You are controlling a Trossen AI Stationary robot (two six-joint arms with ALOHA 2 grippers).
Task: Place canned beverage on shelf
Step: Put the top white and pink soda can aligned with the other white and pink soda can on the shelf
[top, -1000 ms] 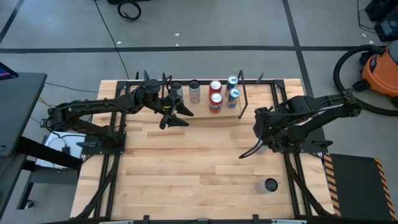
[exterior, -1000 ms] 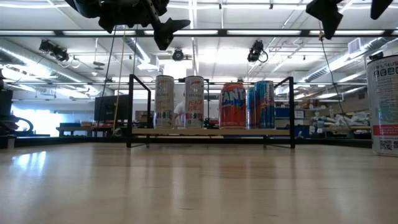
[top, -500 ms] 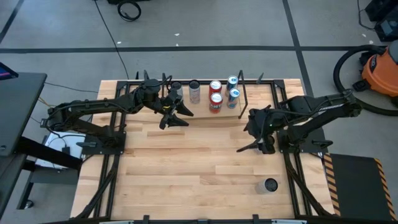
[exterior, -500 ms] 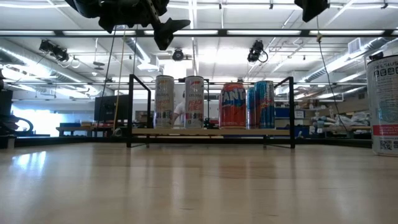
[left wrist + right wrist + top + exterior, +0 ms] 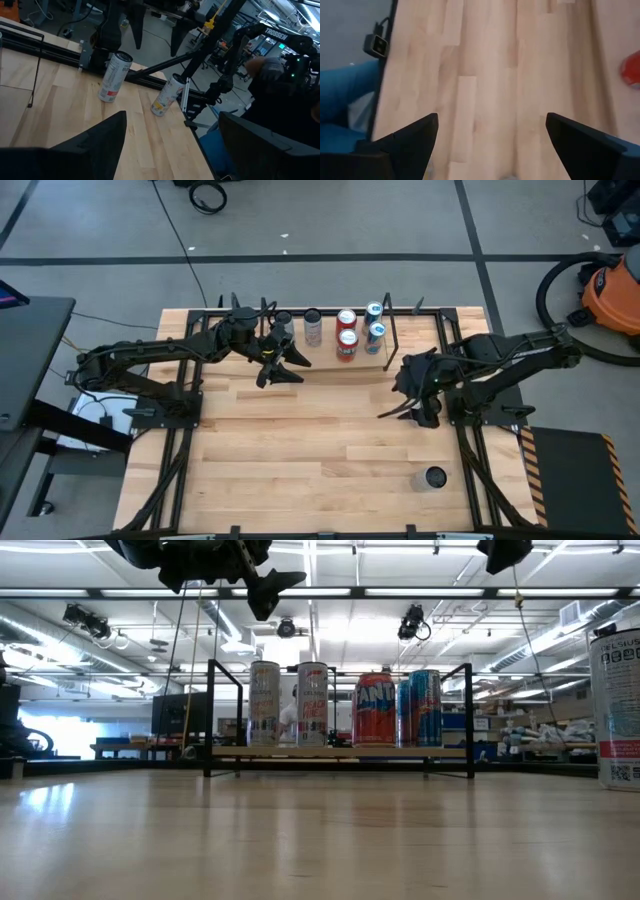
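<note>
Your shelf [image 5: 330,350] sits at the table's [image 5: 300,450] 12 o'clock edge with six cans on it: two silver ones [image 5: 313,326], two red ones [image 5: 346,345] and two blue ones [image 5: 375,335]. Two more cans stand on the table at about 3 and 4 o'clock, well apart from the shelf. Your left gripper [image 5: 280,367] hangs above the table just at 7 o'clock of the shelf, jaws spread and holding nothing. Your right gripper [image 5: 400,408] hovers at 3 o'clock of the table's centre, jaws spread wide, empty.
</note>
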